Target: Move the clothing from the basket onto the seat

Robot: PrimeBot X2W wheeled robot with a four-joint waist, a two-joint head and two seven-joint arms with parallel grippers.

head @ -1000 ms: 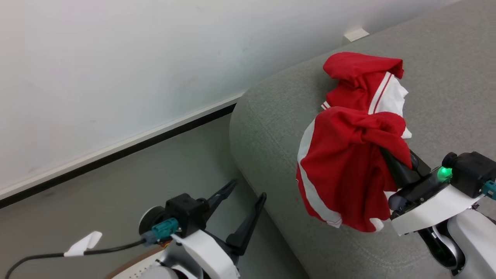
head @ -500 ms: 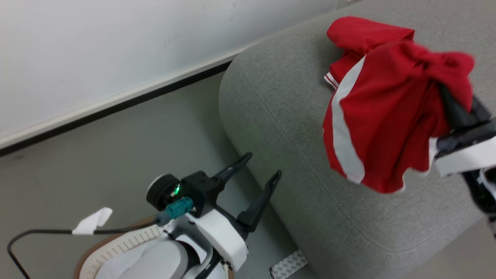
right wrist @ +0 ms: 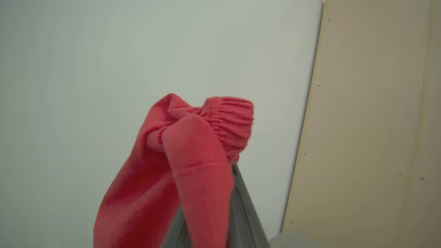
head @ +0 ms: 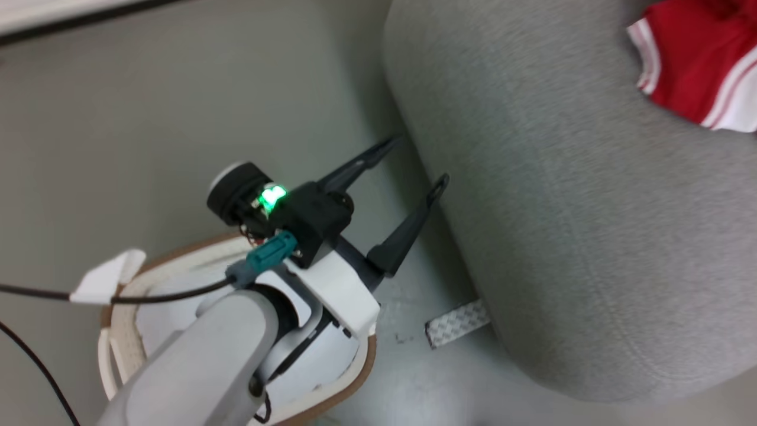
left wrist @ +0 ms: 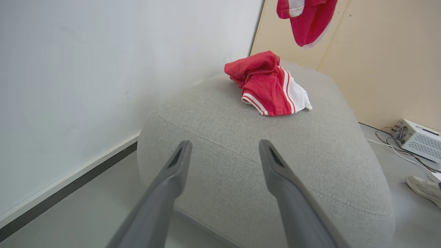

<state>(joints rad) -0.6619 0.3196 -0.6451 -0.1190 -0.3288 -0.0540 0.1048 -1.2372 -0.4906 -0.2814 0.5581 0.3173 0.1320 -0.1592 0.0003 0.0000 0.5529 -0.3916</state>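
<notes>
Nearest the head camera, the basket point(head: 364, 370) sits on the grey floor point(head: 148, 118) at the lower left, its brown rim curving under the pale left forearm, and what shows of its inside is white. A black cable point(head: 171, 291) with a white tag runs to the wrist. The left gripper point(head: 417, 161) reaches out past the basket over the floor, its two dark fingers spread wide apart with nothing between them, the tips close to the side of the sofa point(head: 562, 207) but not touching it. A short strip of patterned tape point(head: 456, 322) lies on the floor at the foot of the sofa. Farther on, a red garment with white stripes point(left wrist: 268, 86) lies crumpled on top of the sofa, toward its far end near the wall. Beyond and above it, a second red garment point(right wrist: 193, 165) hangs in the air, held by the right gripper point(right wrist: 237, 193): the grey fingers are closed together on a bunched, ribbed part of the cloth, and the rest drapes down over them. Behind stand a white wall point(left wrist: 86, 69) with a dark strip along its foot and a beige panel point(left wrist: 386, 62). On the floor beside the sofa, near the panel, are a grey box point(left wrist: 418, 137) with wires and a pale shoe point(left wrist: 423, 186).
</notes>
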